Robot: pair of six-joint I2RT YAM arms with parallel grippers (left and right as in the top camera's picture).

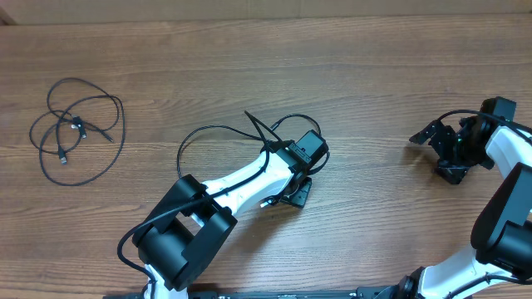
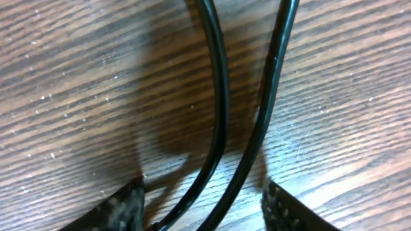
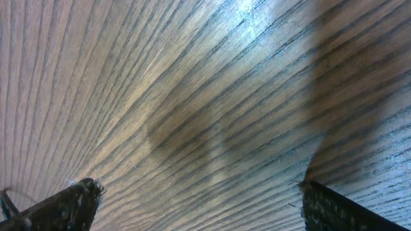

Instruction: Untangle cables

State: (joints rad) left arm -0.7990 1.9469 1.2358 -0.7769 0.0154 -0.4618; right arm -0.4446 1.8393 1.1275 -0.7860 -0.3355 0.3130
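Thin black cables lie in two places on the wooden table (image 1: 374,75). One bundle of looped cables (image 1: 75,129) with small plug ends rests at the far left. A second cable loop (image 1: 189,137) runs under my left gripper (image 1: 287,193) at the table's middle. In the left wrist view, two black strands (image 2: 218,96) pass between the fingers (image 2: 125,202); my left gripper (image 2: 202,192) stands open around them, with gaps on both sides. My right gripper (image 1: 436,154) hovers at the right, open (image 3: 199,192) over bare wood, holding nothing.
The left arm's white and black links (image 1: 183,228) stretch from the front edge toward the middle. The right arm (image 1: 507,208) occupies the right edge. A thicker black arm cable (image 1: 465,116) arches over the right wrist.
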